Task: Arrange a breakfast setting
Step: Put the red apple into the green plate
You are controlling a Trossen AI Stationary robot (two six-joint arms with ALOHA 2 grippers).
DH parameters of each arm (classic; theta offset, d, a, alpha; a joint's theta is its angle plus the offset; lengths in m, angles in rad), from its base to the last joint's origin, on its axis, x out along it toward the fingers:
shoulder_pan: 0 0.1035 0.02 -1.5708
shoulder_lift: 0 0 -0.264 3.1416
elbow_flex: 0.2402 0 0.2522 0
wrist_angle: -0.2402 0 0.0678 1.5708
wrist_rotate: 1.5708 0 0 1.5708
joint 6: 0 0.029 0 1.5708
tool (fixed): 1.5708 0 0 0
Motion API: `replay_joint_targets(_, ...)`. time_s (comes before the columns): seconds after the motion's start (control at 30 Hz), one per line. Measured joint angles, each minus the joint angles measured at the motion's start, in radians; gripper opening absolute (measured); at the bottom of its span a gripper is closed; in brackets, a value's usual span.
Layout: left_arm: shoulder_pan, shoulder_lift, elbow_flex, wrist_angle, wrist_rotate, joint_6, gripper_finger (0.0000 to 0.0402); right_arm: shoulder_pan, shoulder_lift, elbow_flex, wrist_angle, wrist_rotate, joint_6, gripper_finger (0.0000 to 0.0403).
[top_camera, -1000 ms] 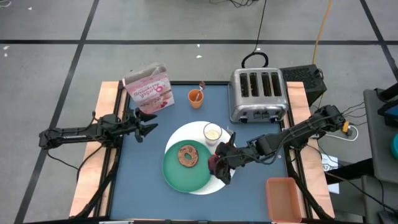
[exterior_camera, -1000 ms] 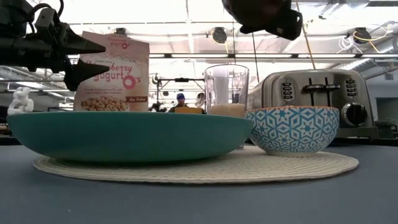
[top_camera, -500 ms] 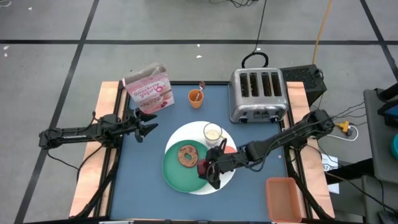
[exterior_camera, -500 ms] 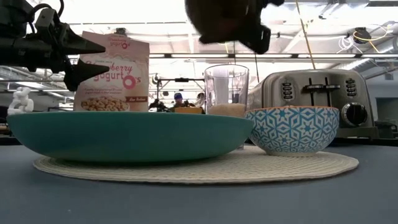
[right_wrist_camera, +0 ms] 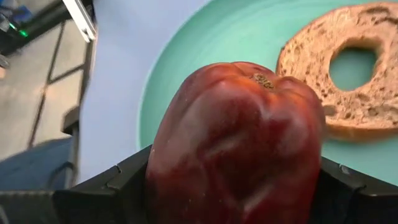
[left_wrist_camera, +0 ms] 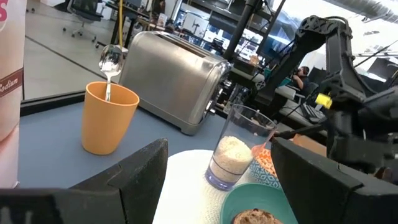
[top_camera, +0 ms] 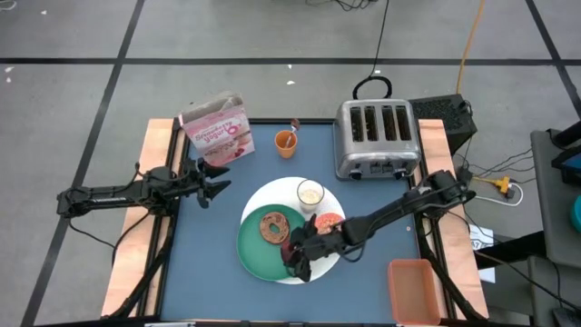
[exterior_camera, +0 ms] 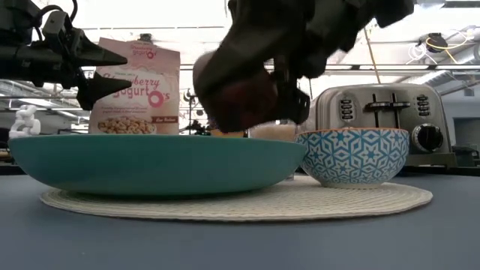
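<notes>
Dark red fruit clamped in my right claw has swung in from the mat's edge and now hangs over the green plate, beside the bagel; release comes next. Left claw idles open near the cereal box.

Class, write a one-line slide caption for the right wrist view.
Right gripper holds a dark red apple over the green plate, beside the bagel.

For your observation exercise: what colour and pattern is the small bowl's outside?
Blue-and-white geometric star pattern on the small ceramic bowl, clearest in the low view.
</notes>
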Motion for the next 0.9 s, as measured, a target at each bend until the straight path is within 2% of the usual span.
replay_joint_targets(0.2,0.000,0.000,0.000,-0.010,0.000,0.004,0.0287,0.000,0.050,0.000,0.020,0.001,-0.011,0.0286)
replay_joint_targets(0.63,0.000,0.000,0.000,-0.044,0.000,0.002,0.0287,0.000,0.063,0.000,0.046,-0.002,-0.011,0.0286)
replay_joint_targets(0.9,0.000,0.000,0.000,-0.044,0.000,0.001,0.0287,0.000,0.051,0.000,0.056,-0.055,-0.008,0.0286)
